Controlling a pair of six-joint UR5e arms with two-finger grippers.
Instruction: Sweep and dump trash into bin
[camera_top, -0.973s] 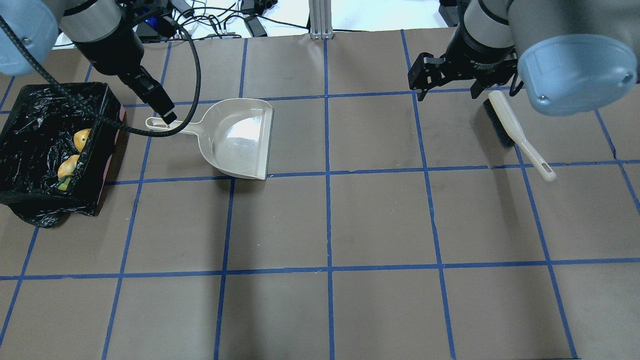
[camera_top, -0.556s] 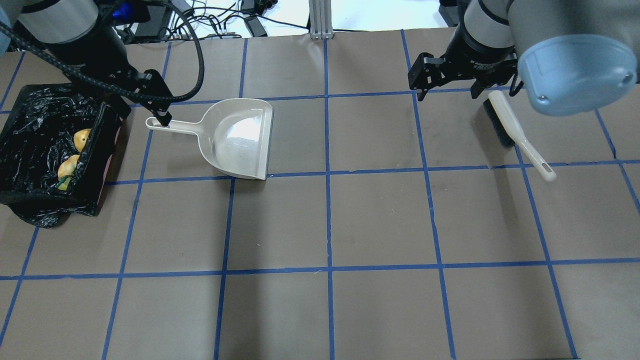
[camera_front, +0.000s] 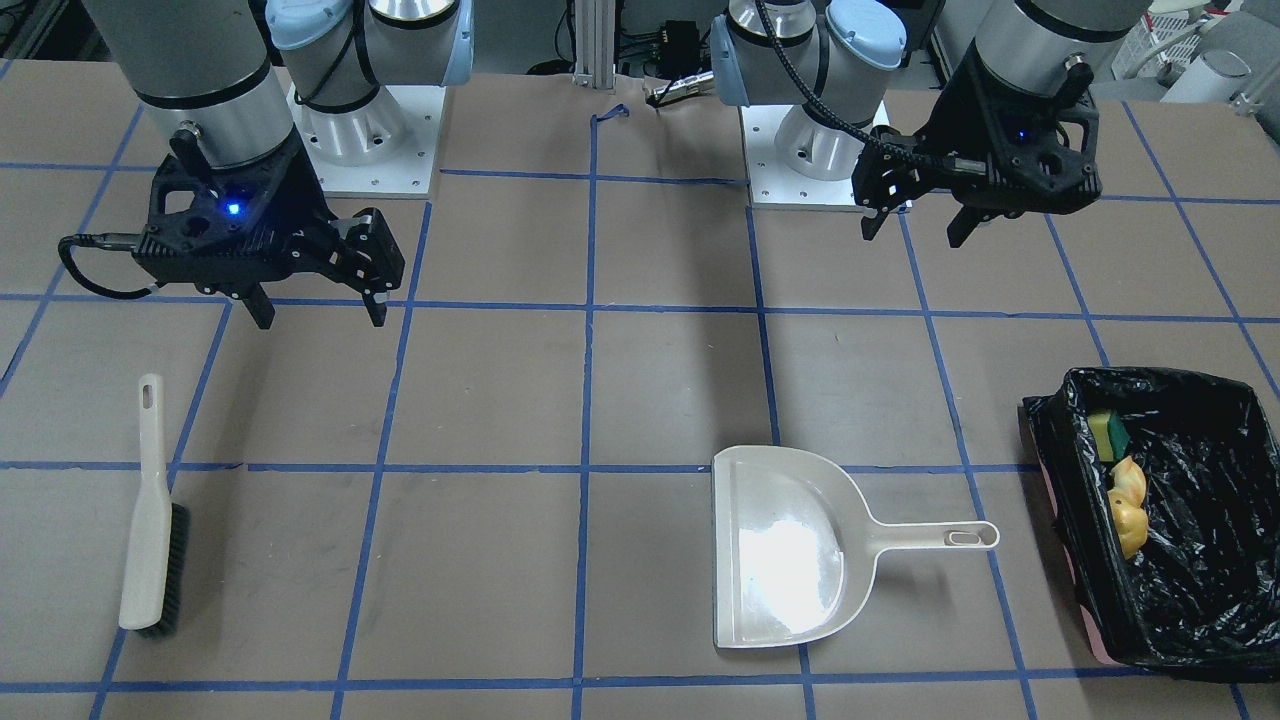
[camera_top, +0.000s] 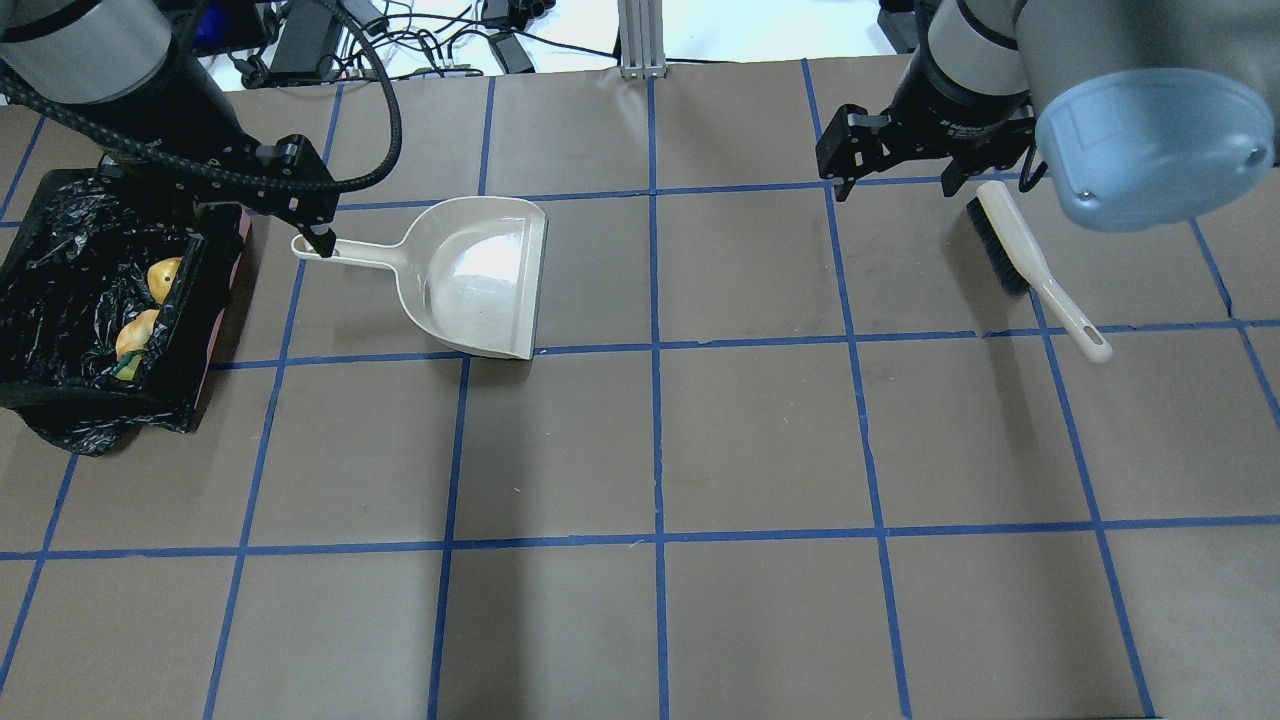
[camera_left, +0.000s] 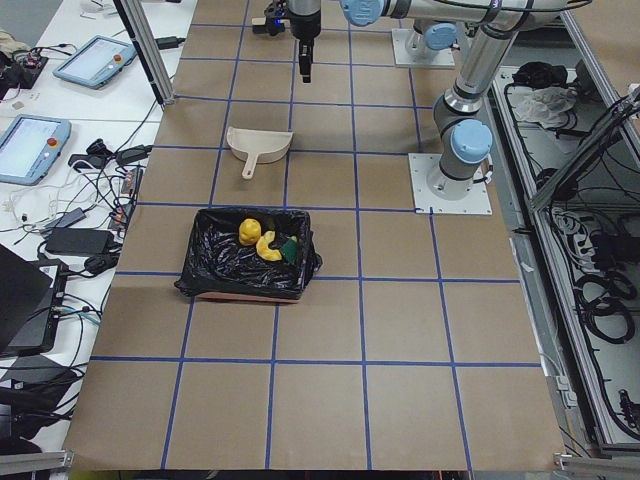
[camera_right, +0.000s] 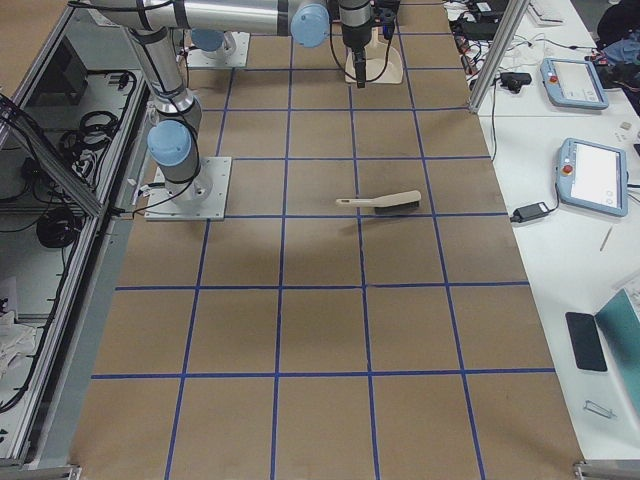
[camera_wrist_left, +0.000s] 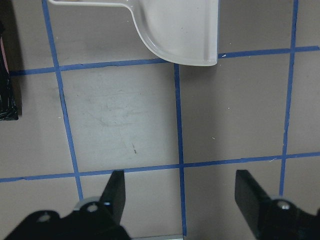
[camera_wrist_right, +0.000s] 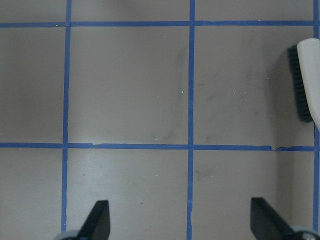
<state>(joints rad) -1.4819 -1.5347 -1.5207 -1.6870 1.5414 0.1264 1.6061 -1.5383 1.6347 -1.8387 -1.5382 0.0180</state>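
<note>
The bin (camera_front: 1200, 560), a box lined with black plastic, holds the trash: a yellow sponge with a green side (camera_front: 1105, 430) and a golden-brown oval (camera_front: 1128, 515); I cannot pick out the fruit slice. The bin also shows in the overhead view (camera_top: 60, 270) at the left. The beige dustpan (camera_top: 480, 275) lies flat and empty beside the bin. My left gripper (camera_front: 912, 232) is open and empty, raised above the table behind the dustpan handle (camera_front: 940, 538). My right gripper (camera_front: 320, 312) is open and empty, raised near the brush (camera_front: 152, 510).
The brush (camera_top: 1030, 262) lies flat on the table on my right side, bristles toward the middle of the table. Brown paper with blue tape grid lines (camera_top: 655, 440) covers the table. Cables and devices lie beyond the table's far edge (camera_top: 430, 40).
My left gripper has turned and lifted away from the dustpan handle, moving back toward the robot. The dustpan, bin and brush stay put. The right arm has not moved.
</note>
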